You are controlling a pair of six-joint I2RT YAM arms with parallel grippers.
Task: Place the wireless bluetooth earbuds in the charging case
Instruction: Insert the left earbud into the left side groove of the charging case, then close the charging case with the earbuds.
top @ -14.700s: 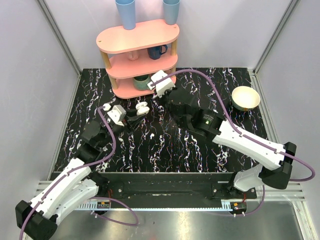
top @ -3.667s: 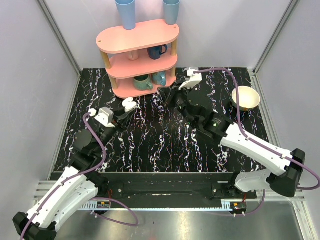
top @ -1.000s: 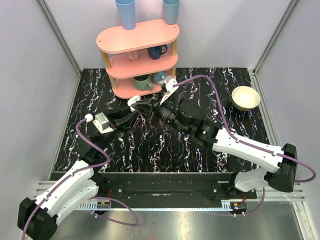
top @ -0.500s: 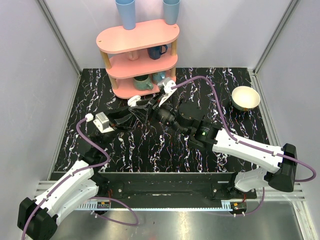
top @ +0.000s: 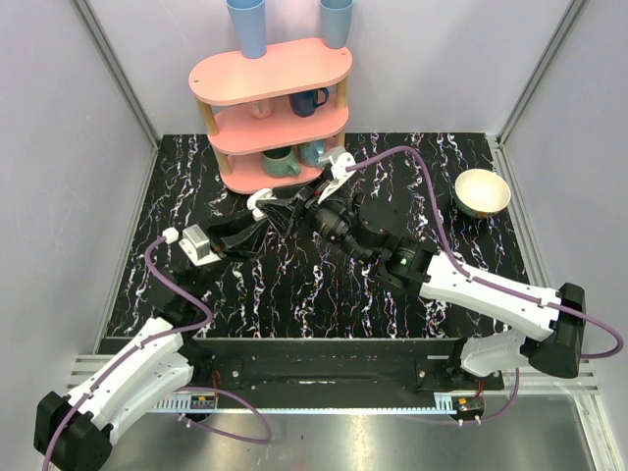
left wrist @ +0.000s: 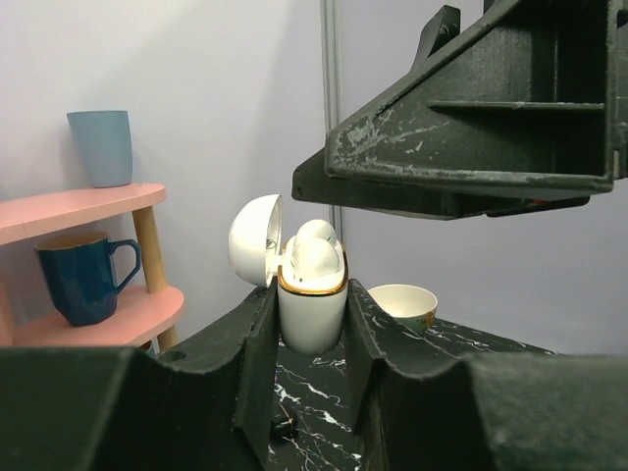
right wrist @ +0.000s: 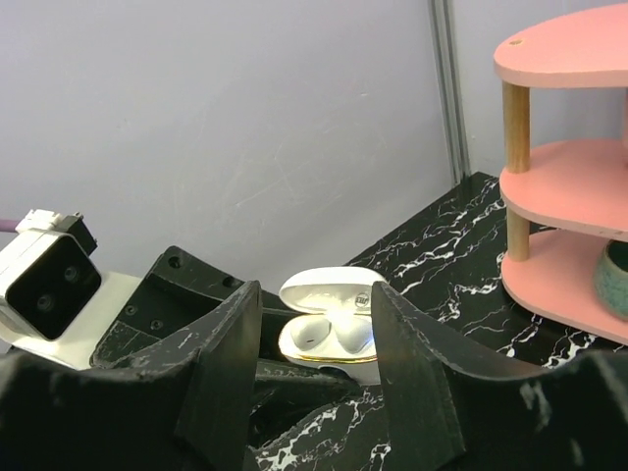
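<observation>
Black marble table (top: pixel 294 285): left gripper (left wrist: pixel 310 339) pinches the charging case (left wrist: pixel 312 312); right gripper (right wrist: pixel 316 304), spread at its 3 o'clock, might drag the earbuds (left wrist: pixel 316 255) loose.

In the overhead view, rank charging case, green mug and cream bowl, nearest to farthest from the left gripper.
1. The charging case, held in the left gripper.
2. The green mug, on the bottom shelf behind.
3. The cream bowl, far right.
</observation>
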